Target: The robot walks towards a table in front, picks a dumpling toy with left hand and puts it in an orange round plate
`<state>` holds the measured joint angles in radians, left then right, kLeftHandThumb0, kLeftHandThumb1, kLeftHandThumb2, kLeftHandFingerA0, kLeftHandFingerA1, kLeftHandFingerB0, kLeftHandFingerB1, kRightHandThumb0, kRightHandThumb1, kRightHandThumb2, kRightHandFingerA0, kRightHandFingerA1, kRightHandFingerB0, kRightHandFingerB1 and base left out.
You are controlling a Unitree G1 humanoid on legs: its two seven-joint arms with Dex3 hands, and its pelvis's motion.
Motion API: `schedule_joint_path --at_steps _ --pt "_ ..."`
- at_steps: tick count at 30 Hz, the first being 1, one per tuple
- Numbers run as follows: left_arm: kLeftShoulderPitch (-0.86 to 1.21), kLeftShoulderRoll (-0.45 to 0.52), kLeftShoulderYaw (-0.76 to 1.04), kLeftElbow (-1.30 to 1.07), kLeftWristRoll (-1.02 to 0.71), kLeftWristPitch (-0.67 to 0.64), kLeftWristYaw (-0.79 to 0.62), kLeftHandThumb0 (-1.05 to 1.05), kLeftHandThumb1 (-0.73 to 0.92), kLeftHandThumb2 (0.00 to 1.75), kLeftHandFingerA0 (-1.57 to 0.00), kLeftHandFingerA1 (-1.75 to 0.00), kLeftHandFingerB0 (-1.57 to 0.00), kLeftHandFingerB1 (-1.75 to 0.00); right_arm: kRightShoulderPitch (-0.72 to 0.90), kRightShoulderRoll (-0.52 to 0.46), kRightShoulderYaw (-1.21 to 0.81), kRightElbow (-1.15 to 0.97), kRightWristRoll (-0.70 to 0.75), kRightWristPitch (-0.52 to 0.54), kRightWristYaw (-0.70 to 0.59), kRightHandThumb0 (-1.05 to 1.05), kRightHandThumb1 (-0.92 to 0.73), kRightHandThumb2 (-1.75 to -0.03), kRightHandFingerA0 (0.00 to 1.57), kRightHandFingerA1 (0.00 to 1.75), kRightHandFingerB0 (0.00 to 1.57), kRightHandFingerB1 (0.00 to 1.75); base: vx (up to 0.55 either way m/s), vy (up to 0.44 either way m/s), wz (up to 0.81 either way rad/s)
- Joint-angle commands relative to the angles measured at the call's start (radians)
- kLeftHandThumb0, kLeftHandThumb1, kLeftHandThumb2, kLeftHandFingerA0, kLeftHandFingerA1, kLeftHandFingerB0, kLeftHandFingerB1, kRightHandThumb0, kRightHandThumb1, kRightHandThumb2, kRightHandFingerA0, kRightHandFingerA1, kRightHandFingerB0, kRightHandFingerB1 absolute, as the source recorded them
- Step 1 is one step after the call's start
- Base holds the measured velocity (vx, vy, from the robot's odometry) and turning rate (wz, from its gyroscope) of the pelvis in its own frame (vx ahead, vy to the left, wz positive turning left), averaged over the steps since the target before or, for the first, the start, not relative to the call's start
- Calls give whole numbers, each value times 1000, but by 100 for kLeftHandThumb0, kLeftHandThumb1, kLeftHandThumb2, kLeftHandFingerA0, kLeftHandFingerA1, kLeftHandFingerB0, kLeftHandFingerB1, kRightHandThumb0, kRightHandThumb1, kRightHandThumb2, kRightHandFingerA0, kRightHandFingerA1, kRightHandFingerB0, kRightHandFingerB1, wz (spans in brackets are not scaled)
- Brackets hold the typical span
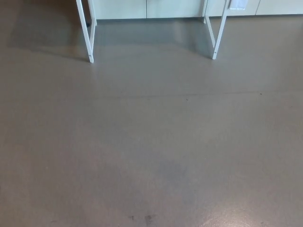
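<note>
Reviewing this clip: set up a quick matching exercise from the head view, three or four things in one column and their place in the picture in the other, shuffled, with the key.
Things:
1. left table leg
2. right table leg
3. floor
4. cabinet fronts

Places:
A. along the top edge, between the two legs
B. upper right
C. fills most of the picture
D. upper left

Pairs: 1-D, 2-B, 3-C, 4-A

Neither hand, the toy nor the plate shows.

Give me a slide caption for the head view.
Grey floor ahead, white table legs at top; no hands in view.
</note>
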<state>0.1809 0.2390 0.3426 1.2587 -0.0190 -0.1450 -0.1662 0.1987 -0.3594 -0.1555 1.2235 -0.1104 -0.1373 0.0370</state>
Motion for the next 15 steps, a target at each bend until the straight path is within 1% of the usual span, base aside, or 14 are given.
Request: schedule_joint_path --at_steps 1,2,3,5,6,7,8,9,10,13,14,15 --pt "-8 18 14 23 -36 -45 -28 -47 44 88 -81 -142 -34 -44 4 -16 -8 0 20 -40 -4 -27 -60 -57 96 82 46 43 0 0 0" --pt "-6 18 12 25 -33 -47 -25 -47 44 88 -81 -142 -34 -44 10 -16 -9 -6 21 -39 -5 -27 -60 -57 96 82 46 43 0 0 0" --pt "-3 18 7 26 -28 -51 -21 -47 46 88 -79 -146 -33 -42 14 -17 -8 -5 20 -40 -4 -28 -60 -57 92 77 45 42 0 0 0" --pt "0 18 1 26 -24 -55 -18 -47 46 88 -79 -146 -33 -42 16 -18 -7 -2 19 -41 -2 -28 -60 -57 92 77 45 42 203 -28 3" --pt "-2 16 2 26 -29 -48 -12 -47 45 87 -82 -145 -34 -42 7 -21 -4 25 13 -51 0 -24 -58 -57 88 67 45 42 0 0 0" --pt "-3 16 2 26 -32 -47 -11 -47 45 87 -82 -145 -34 -42 4 -22 -4 33 11 -54 0 -24 -58 -57 88 67 45 42 0 0 0" --pt "-4 16 8 28 -40 -42 -19 -44 43 88 -76 -146 -35 -40 0 -22 -5 43 12 -53 0 -23 -57 -57 86 65 44 42 7 -10 49" --pt "-4 17 12 29 -46 -39 -26 -44 43 88 -76 -146 -35 -40 -2 -21 -7 47 13 -52 -1 -23 -57 -57 86 65 44 42 10 -3 -11" --pt "-5 19 10 33 -45 -40 -26 -46 47 88 -83 -140 -34 -43 -3 -21 -3 49 10 -53 -5 -26 -58 -57 90 71 46 43 4 2 -14" --pt "-6 21 -1 36 -35 -44 -18 -46 47 88 -83 -140 -34 -43 -2 -22 5 46 3 -58 -9 -26 -58 -57 90 71 46 43 15 38 -2" --pt "-5 22 -8 36 -29 -46 -12 -49 50 82 -78 -141 -33 -42 0 -22 6 44 4 -60 -9 -26 -58 -57 90 70 45 43 41 137 -11" --pt "-5 23 -13 35 -25 -47 -8 -49 50 82 -78 -141 -33 -42 1 -22 7 43 4 -62 -9 -26 -58 -57 90 70 45 43 -42 180 -15"
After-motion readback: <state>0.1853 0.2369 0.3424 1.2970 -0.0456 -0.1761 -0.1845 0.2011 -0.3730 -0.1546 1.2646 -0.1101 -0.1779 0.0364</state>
